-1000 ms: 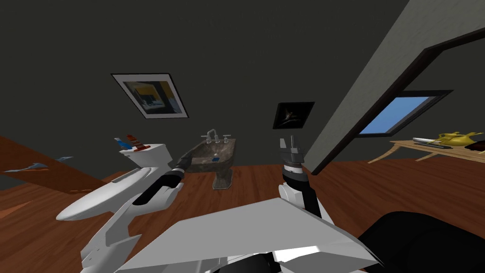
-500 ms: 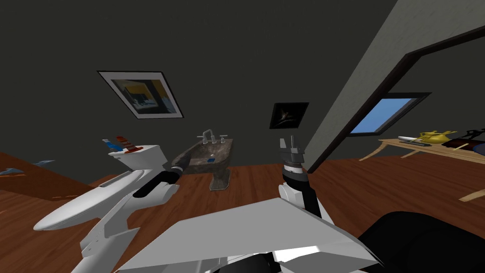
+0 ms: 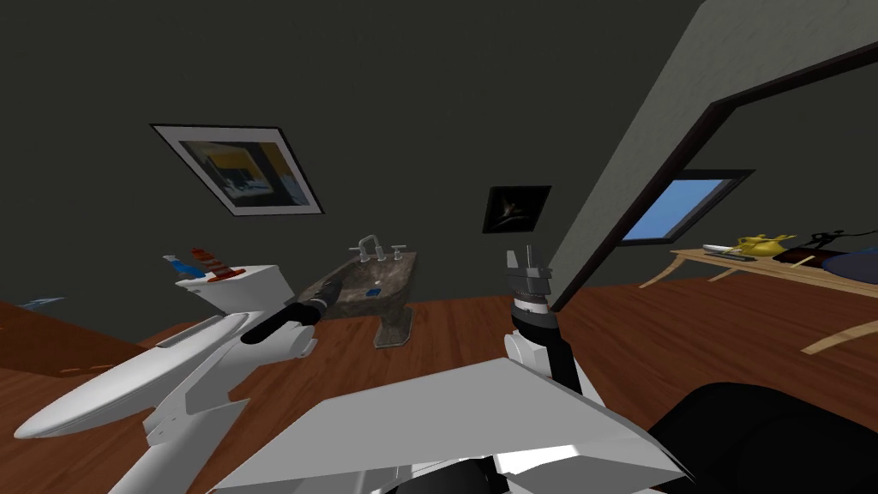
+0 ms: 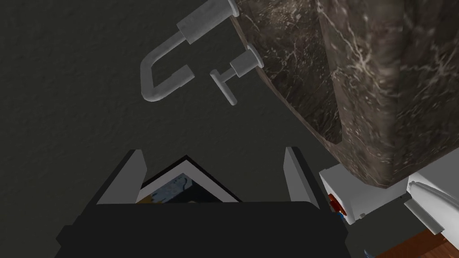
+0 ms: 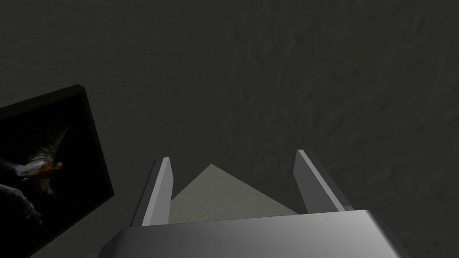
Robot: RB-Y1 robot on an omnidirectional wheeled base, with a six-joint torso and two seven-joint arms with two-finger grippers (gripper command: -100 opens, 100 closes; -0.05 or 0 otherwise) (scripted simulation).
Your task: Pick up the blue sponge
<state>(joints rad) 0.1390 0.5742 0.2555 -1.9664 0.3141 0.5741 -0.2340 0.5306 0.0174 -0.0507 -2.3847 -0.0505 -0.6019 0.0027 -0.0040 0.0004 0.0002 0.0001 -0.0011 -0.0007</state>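
Observation:
The blue sponge [image 3: 374, 292] lies in the basin of a dark marbled pedestal sink [image 3: 403, 273] against the dark wall, below a grey faucet [image 3: 370, 248]. My left arm reaches toward the sink's near left side. Its gripper [image 4: 215, 175] is open and holds nothing. In the left wrist view the faucet [image 4: 163, 67], one tap handle [image 4: 233, 75] and the sink's outer wall [image 4: 381, 89] lie beyond the fingers. The right gripper [image 3: 523, 260] is raised upright to the right of the sink, and its fingers [image 5: 158, 190] stand open with nothing between them.
A white toilet [image 3: 244, 290] stands left of the sink, close under my left forearm, with small red and blue items [image 3: 201, 262] on its tank. A doorway [image 3: 652, 223] opens on the right, with a wooden table [image 3: 754, 264] and a yellow teapot [image 3: 763, 245] beyond. The floor is wood.
My view has turned, so the sink, toilet and wall pictures have slid left in the picture. The left arm stays stretched toward the sink. The right arm holds still.

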